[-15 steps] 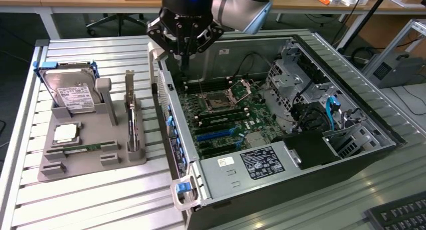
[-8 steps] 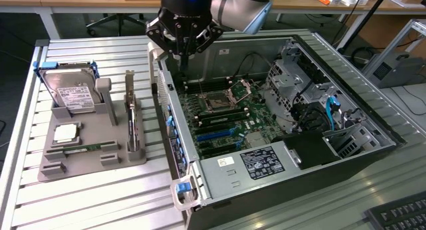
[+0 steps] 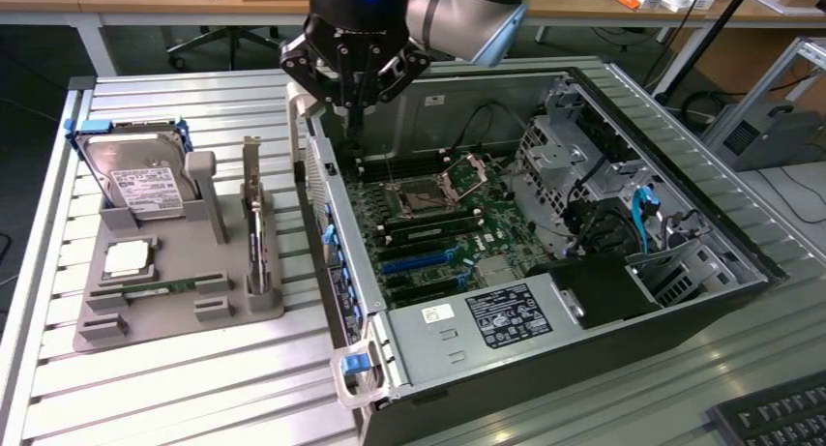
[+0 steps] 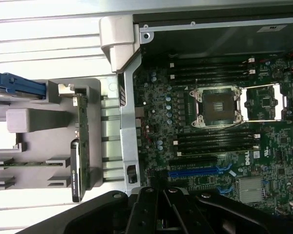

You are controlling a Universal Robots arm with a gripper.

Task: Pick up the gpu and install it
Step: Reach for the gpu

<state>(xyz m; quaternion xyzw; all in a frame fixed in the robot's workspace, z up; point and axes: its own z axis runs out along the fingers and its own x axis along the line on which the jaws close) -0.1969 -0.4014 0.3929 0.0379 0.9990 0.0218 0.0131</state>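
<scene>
The gpu (image 3: 258, 228) stands on its long edge in a slot of the grey parts holder (image 3: 181, 315), to the exterior view's left of the open computer case (image 3: 606, 349). From the wrist it appears as a thin dark-and-green strip (image 4: 80, 146). My gripper (image 3: 351, 117) hangs above the case's rear wall, up and to the right of the gpu and well apart from it. Its fingers are drawn together to a point and hold nothing. The gripper's black linkages (image 4: 161, 214) show in the wrist view. A blue expansion slot (image 3: 416, 262) (image 4: 193, 171) lies bare on the motherboard.
The holder also carries a silver hard drive (image 3: 142, 180) in a blue frame, a processor (image 3: 127, 259) and a green memory stick (image 3: 155, 289). Inside the case are the processor socket (image 3: 424, 196), drive cages and cables (image 3: 645, 214). A keyboard (image 3: 775, 417) lies at the front right.
</scene>
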